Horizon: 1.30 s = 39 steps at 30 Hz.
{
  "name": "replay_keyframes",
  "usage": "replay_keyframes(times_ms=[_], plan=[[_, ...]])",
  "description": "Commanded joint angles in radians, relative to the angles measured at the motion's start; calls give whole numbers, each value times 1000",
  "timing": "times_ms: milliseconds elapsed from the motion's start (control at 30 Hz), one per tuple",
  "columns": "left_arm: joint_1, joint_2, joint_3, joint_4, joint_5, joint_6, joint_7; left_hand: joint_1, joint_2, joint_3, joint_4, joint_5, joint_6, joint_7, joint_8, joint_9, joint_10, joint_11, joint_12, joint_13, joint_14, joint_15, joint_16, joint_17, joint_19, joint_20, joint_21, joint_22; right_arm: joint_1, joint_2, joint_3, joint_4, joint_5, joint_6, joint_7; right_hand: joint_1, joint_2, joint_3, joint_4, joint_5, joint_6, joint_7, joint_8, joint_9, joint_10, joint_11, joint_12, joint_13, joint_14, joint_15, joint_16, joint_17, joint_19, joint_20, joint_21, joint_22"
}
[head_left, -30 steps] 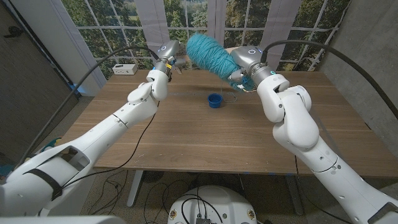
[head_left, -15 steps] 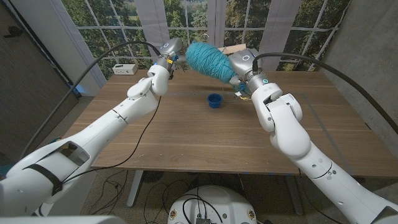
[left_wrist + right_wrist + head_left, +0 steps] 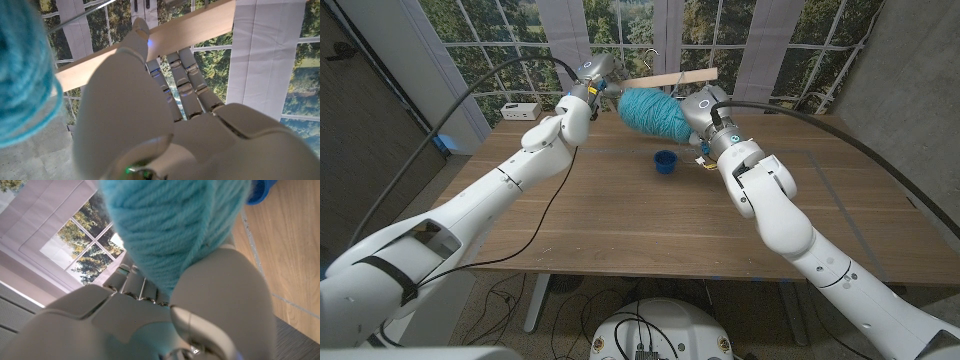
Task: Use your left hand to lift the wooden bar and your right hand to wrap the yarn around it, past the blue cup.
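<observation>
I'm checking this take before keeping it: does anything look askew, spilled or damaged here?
Nothing looks damaged or spilled. The wooden bar is tilted, its free end higher, but the left hand holds it aloft, so that fits. The right hand holds the teal yarn just below it. The blue cup stands upright on the table.

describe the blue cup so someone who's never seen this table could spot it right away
On the wooden table, look toward the far side, below the teal yarn held up in the air. The blue cup stands there, small, round and open-topped, the darker blue thing resting on the wood.
</observation>
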State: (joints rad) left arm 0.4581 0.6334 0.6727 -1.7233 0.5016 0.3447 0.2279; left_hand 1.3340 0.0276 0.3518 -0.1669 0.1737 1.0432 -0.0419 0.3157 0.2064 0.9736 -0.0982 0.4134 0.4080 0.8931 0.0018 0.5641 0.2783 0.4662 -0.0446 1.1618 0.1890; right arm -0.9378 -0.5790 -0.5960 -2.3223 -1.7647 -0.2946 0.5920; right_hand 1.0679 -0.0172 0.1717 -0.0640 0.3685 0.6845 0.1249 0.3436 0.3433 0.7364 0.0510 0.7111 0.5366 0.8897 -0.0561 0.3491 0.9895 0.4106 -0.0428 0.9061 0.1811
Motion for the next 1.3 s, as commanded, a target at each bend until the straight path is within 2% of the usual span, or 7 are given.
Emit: replay_keyframes(times_ms=[33, 300, 333, 500, 733, 1233, 1300], plan=[[-24, 5, 7, 20, 5, -45, -18, 86, 98, 4, 7, 7, 66, 18, 4, 6, 4, 0, -6, 37, 204, -236, -1, 466, -2, -49, 11, 2, 44, 20, -14, 33, 2, 56, 124, 132, 141, -6, 2, 12, 331, -296, 4, 7, 220, -222, -2, 7, 55, -173, -6, 5, -8, -98, 5, 2], [-29, 9, -11, 29, -53, -92, -66, 86, 98, 4, 8, 7, 68, 17, 1, 6, 4, -1, -9, 40, 203, -236, -5, 470, -4, -50, 15, 0, 95, 45, -31, 61, 24, 72, 220, 136, 143, -13, 4, 19, 330, -296, 2, 10, 224, -216, -11, 4, 53, -174, -12, 6, -11, -98, 5, 2], [-26, 7, -13, 27, -54, -88, -62, 86, 98, 4, 8, 7, 69, 17, 1, 6, 5, -1, -9, 39, 203, -236, -6, 471, -4, -50, 16, 0, 104, 52, -33, 64, 24, 73, 248, 136, 143, -14, 5, 20, 330, -297, 1, 11, 222, -223, -12, 6, 52, -174, -14, 6, -9, -98, 5, 2], [-26, 16, -17, 26, -71, -112, -81, 86, 98, 4, 8, 7, 68, 14, -2, 6, 6, 1, -11, 39, 203, -236, -7, 473, -6, -50, 17, -1, 154, 91, -40, 90, 38, 76, 399, 139, 145, -19, 6, 24, 330, -295, -1, 11, 223, -219, -13, 12, 53, -174, -17, 7, -10, -97, 5, 1], [-16, 26, -26, 1, -54, -89, -75, 86, 98, 4, 8, 7, 69, 18, -5, 7, 5, 0, -13, 42, 203, -236, -11, 476, -9, -50, 20, -2, 198, 116, -49, 121, 29, 60, 534, 144, 147, -24, 7, 28, 326, -293, -5, 12, 223, -213, -18, 15, 54, -174, -20, 9, -12, -95, 4, 1], [16, 59, -87, -46, -96, -96, -68, 86, 98, 6, 8, 8, 69, 15, -11, 8, 4, -1, -17, 46, 203, -236, -17, 483, -13, -50, 25, -4, 236, 122, -25, 182, 50, -4, 692, 152, 150, -38, 12, 37, 329, -290, -9, 17, 226, -222, -26, 24, 55, -173, -28, 13, -10, -93, 3, 1], [17, 64, -95, -52, -106, -101, -73, 86, 98, 6, 9, 8, 69, 17, -12, 8, 4, 0, -17, 47, 204, -236, -18, 484, -14, -50, 26, -4, 243, 125, -22, 194, 64, -12, 714, 153, 150, -40, 13, 39, 329, -289, -12, 16, 227, -214, -29, 23, 56, -173, -29, 14, -11, -93, 3, 0]])
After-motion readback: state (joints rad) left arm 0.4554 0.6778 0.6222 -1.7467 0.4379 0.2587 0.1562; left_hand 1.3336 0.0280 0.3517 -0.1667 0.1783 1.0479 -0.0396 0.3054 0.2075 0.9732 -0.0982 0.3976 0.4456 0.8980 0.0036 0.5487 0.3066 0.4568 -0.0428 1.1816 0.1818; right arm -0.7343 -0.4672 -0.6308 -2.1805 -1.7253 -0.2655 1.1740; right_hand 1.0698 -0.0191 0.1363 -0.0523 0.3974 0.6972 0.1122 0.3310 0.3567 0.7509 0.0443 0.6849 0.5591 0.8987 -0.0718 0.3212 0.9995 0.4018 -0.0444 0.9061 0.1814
